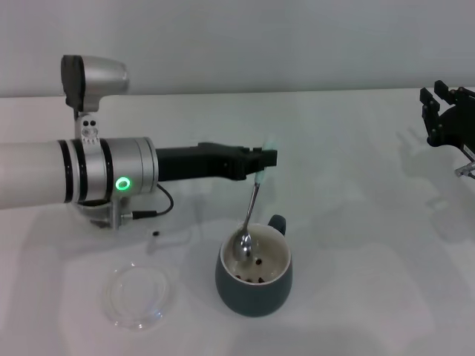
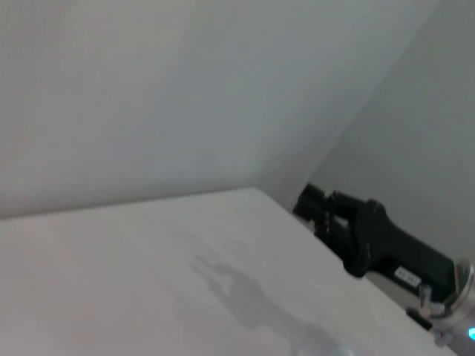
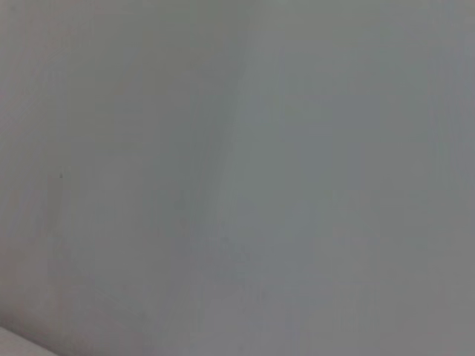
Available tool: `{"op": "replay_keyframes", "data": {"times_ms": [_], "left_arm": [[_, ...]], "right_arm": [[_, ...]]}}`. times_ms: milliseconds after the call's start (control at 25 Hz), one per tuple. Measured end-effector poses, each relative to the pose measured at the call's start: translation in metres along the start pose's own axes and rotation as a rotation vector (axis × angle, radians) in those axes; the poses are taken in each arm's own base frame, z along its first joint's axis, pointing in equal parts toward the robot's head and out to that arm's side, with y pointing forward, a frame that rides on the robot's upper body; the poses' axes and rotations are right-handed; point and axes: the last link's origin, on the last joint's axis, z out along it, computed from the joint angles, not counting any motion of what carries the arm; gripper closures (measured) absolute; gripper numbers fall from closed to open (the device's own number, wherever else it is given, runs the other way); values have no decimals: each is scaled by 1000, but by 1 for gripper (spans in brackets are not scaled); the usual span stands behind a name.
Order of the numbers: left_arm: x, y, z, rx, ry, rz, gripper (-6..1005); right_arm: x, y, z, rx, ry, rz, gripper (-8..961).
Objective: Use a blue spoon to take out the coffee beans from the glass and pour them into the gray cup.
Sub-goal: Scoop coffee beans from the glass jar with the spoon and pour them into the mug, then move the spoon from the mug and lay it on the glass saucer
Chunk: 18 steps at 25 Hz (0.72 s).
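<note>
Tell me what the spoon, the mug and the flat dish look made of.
Blue spoon: polished metal bowl and shaft, mirror glints; pale handle end looks plastic. Gray cup: likely glazed ceramic, slate outside, cream inside, soft sheen. Flat dish: clear glass or plastic, see-through with bright rim.

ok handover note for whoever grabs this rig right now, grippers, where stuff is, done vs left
Left gripper: shut on the spoon by its handle end, bowl tipped down inside the gray cup.
Right gripper: parked at the far right, off the work.
Beans: a few in the cup; one stray bean lies on the table.
Saucer: left of the cup.
The glass is mostly hidden behind the left arm.
Done: at least one pour.
Left: scoop the rest.
</note>
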Motion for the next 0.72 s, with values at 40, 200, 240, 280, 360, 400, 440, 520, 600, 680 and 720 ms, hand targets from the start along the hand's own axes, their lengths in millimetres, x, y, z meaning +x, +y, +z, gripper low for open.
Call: {"op": "replay_keyframes", "data": {"times_ms": [40,200,240,280,360,400,440,520,600,680,720], "left_arm": [[3,0,-1,-1,13,4,875],[12,2,-4,-15,56,-13,876],[15,3,-5,-25,76,-28,876],[17,4,-6,-32,87,-39,875],[20,6,-7,-49,102,-61,875],[21,7,-8,-59,109,-75,875],[22,7,-9,-65,116,-90,875],[24,7,-13,-75,142,-131,876],[25,2,-23,-73,187,-175,876],[24,-4,-34,-58,225,-200,876],[23,-8,-41,-46,244,-211,876]], "right_arm": [[0,0,0,0,0,3,653],[0,0,0,-1,2,8,652],[0,0,0,-1,1,8,652],[0,0,0,-1,1,8,651],[0,0,0,-1,1,8,651],[0,0,0,-1,1,8,651],[0,0,0,-1,1,8,651],[0,0,0,-1,1,8,650],[0,0,0,-2,1,8,650],[0,0,0,-1,1,7,649],[0,0,0,-1,1,6,649]]}}
